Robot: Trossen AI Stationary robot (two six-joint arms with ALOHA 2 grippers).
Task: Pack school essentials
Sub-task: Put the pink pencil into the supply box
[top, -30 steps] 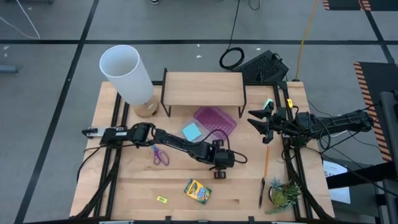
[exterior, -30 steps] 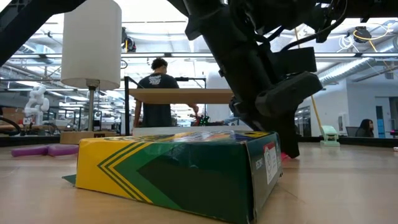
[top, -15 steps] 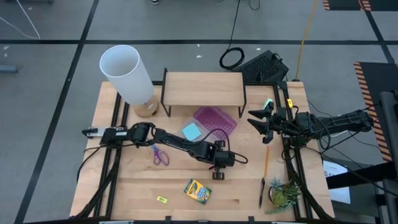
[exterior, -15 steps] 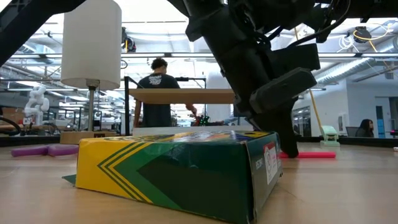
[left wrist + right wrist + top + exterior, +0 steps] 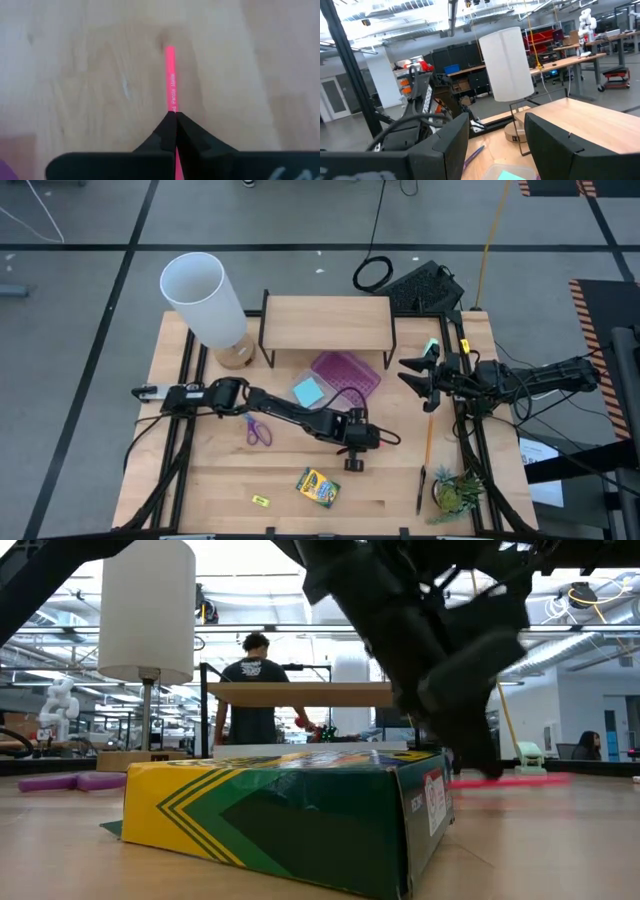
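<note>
The left hand (image 5: 354,463) reaches across the middle of the wooden worktop (image 5: 210,480), its fingers (image 5: 170,131) pressed together on a pink pencil (image 5: 171,77); in the left wrist view the pencil runs straight out from between the fingertips, over the wood. In the low view the pencil (image 5: 505,780) shows as a pink streak low over the worktop, right of the arm. The crayon box (image 5: 317,485) lies just near of that hand, tilted, with a tiny yellow piece (image 5: 260,501) to its left. Purple-handled scissors (image 5: 257,430) lie beside the left arm, and the blue sticky-note pad (image 5: 307,391) sits in the clear case with the purple lid (image 5: 345,373), near the wooden shelf riser (image 5: 327,322). The right hand (image 5: 418,376) waits at the right edge, fingers (image 5: 451,137) spread. An orange pencil (image 5: 429,441) and a black pen (image 5: 420,489) lie near of it, by the small potted plant (image 5: 456,491). The white lamp (image 5: 204,299) stands at far left.
</note>
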